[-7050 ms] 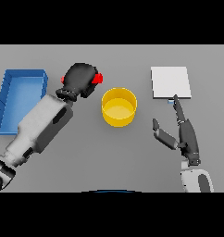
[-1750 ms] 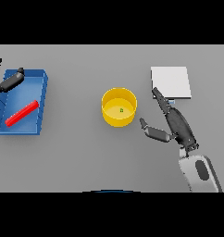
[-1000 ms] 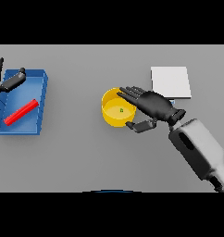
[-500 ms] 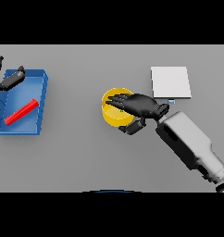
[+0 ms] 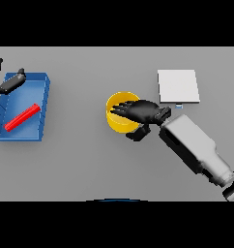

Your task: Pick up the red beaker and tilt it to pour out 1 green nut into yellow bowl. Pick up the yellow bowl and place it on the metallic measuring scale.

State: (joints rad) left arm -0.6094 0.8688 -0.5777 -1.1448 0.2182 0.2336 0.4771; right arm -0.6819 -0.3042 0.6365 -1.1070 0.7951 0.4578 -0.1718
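The right hand (image 5: 140, 112) was black with slim fingers, on a boxy white-and-grey forearm; the left hand (image 5: 5, 83) was black too.

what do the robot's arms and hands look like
Each robot hand is dark, nearly black, with slim fingers and a thumb: the right, the left at the frame's edge. The right forearm is a blocky white-to-grey casing. No cables or markings show.

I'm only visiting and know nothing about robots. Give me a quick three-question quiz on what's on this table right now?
1. True or false: the yellow bowl sits on the metallic measuring scale.
2. Where does the red beaker lie? A) blue tray B) bowl C) scale
3. Which robot hand reaches over the bowl?

Key: 1. False, it stands on the table beside the scale. 2. A. 3. The right robot hand; the left robot hand is by the tray.
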